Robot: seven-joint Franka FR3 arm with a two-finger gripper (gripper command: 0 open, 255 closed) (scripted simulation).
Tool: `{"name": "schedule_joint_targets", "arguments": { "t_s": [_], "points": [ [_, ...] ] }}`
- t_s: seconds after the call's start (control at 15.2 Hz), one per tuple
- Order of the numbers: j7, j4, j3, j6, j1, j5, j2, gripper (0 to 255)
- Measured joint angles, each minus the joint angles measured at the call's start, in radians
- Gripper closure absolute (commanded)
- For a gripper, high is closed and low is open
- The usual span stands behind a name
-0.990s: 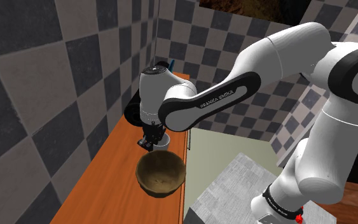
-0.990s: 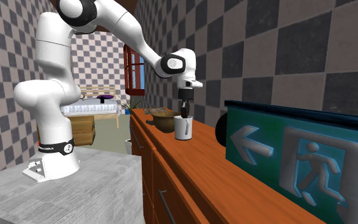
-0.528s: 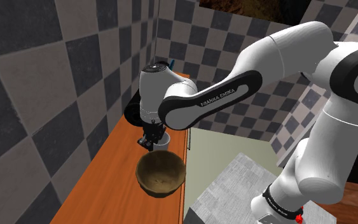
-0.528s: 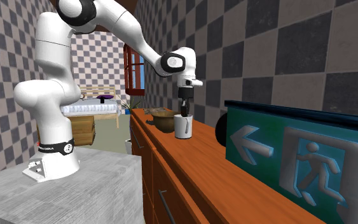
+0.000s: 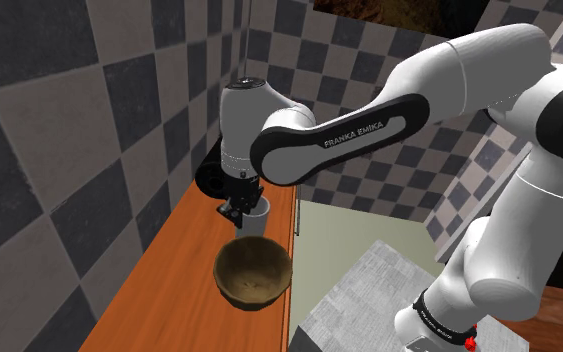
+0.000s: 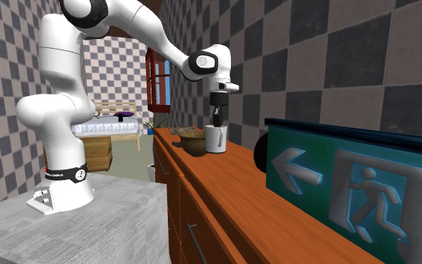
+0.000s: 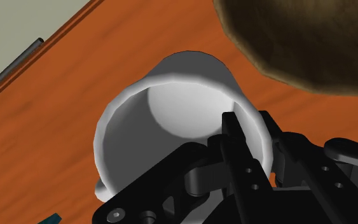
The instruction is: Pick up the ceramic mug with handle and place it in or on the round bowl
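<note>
A plain white mug (image 5: 255,216) hangs just above the orange wooden counter (image 5: 159,270), upright, with my black gripper (image 5: 241,205) shut on its rim. In the wrist view one finger (image 7: 234,137) sits inside the mug (image 7: 171,108) and the other outside, pinching the wall; a small stub of handle shows at the mug's far side from the bowl. The round brown bowl (image 5: 254,272) rests on the counter right beside the mug, toward the stand. From the second exterior view the mug (image 6: 216,139) hangs under the gripper (image 6: 216,124), next to the bowl (image 6: 190,142).
A checkered wall runs close along the counter's far side. A green exit sign (image 6: 344,184) and a black round object (image 6: 260,154) stand on the counter beyond the mug. The grey stand (image 5: 359,290) lies past the counter's front edge.
The gripper has risen with the mug clasped in it, lifting the mug off the counter. The bowl has stayed put.
</note>
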State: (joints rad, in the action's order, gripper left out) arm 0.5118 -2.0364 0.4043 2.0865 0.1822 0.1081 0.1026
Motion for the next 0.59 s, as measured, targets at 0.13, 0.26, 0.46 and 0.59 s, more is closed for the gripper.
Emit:
{"name": "schedule_joint_targets", "arguments": {
  "t_s": [0.13,0.26,0.46,0.59],
  "points": [
    [-0.007,0.015,0.000,-0.025,-0.002,-0.007,-0.012,255],
    [-0.013,0.031,0.000,-0.051,-0.002,-0.013,-0.023,255],
    [-0.019,0.057,0.001,-0.089,-0.003,-0.020,-0.035,255],
    [-0.020,0.077,0.002,-0.115,-0.002,-0.024,-0.042,255]
  ]
}}
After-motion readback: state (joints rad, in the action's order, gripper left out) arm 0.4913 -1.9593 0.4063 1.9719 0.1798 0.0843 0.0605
